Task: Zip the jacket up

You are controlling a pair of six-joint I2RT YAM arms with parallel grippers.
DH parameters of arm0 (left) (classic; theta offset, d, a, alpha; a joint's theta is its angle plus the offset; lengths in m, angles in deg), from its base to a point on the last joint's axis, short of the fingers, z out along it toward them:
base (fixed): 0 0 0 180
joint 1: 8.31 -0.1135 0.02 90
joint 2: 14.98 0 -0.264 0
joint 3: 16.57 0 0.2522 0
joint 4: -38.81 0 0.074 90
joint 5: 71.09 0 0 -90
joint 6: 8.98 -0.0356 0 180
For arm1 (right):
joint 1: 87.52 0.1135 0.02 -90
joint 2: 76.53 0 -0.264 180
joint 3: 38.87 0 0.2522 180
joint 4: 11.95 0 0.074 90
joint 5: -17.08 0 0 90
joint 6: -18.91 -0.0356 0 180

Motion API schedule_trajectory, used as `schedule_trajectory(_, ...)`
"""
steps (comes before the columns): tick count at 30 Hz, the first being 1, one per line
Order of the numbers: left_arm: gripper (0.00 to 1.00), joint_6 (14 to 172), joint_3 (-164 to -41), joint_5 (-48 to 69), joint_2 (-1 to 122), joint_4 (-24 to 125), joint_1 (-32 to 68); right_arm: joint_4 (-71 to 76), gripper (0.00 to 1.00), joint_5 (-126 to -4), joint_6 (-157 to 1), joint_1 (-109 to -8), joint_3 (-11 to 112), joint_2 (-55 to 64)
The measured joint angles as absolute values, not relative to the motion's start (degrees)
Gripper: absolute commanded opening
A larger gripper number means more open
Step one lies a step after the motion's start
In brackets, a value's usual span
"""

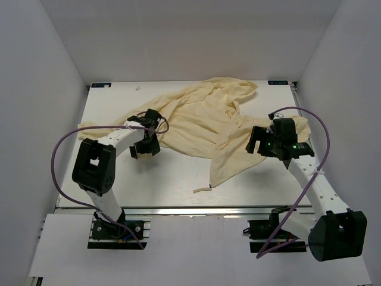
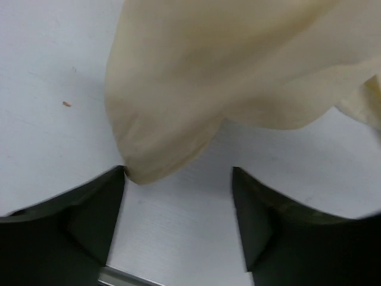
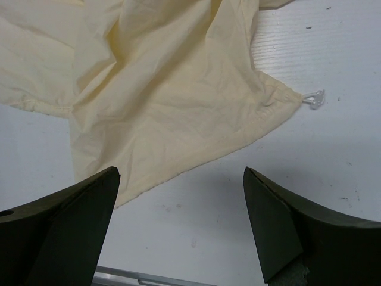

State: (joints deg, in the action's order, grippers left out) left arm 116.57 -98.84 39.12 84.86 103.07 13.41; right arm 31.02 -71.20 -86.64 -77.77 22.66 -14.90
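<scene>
Left gripper point(image 2: 178, 174): jaws are set wide apart; nothing is clasped; the tip of the finger point(image 2: 113, 185) at the left of the wrist view is met by a rounded fold of the jacket point(image 2: 196, 77); the other finger is seen clear of the cloth.
Right gripper point(image 3: 181, 173): jaws are spread wide; nothing is held or touched; the fingers point(image 3: 89, 208) are kept well above the cloth.
Jacket position: seen crumpled on the table point(image 1: 149, 179), ahead of both grippers and between them in the top view; one tapering corner is drawn out toward the arm bases.
Edges: a slanting hem is shown just ahead of the right gripper, ending in a gathered corner with a white cord toggle point(image 3: 314, 98) ahead and to its right; a drooping fold edge is shown ahead of the left gripper.
Open room: bare table is seen between the fingertips of each gripper; more is seen behind both, toward the near edge.
</scene>
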Motion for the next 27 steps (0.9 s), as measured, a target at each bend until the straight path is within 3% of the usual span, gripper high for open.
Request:
schedule_trajectory(6, 0.51, 116.36, -99.67, 39.99, 89.21, 102.13, 13.41, 30.78, 0.89, -71.71, -86.64, -77.77, 22.66, -13.65)
schedule_trajectory(8, 0.37, 116.42, -99.71, 40.6, 90.19, 102.13, 13.41, 30.78, 0.89, -71.71, -86.64, -77.77, 22.66, -13.63)
schedule_trajectory(9, 0.26, 116.62, -99.76, 41.02, 90.39, 102.22, 13.41, 30.78, 0.89, -71.71, -86.64, -77.77, 22.66, -13.63)
schedule_trajectory(10, 0.0, 116.73, -100.04, 41.26, 90.58, 102.57, 13.41, 30.78, 0.89, -71.71, -86.64, -77.77, 22.66, -13.63)
schedule_trajectory(17, 0.0, 115.26, -103.58, 38.53, 89.6, 101.83, 13.41, 30.8, 0.89, -71.62, -86.64, -77.77, 22.66, -13.81)
schedule_trajectory(27, 0.0, 108.47, -104.04, 3.88, 76.42, 93.68, 16.31, 30.45, 0.89, -67.64, -85.61, -77.77, 22.66, -16.19)
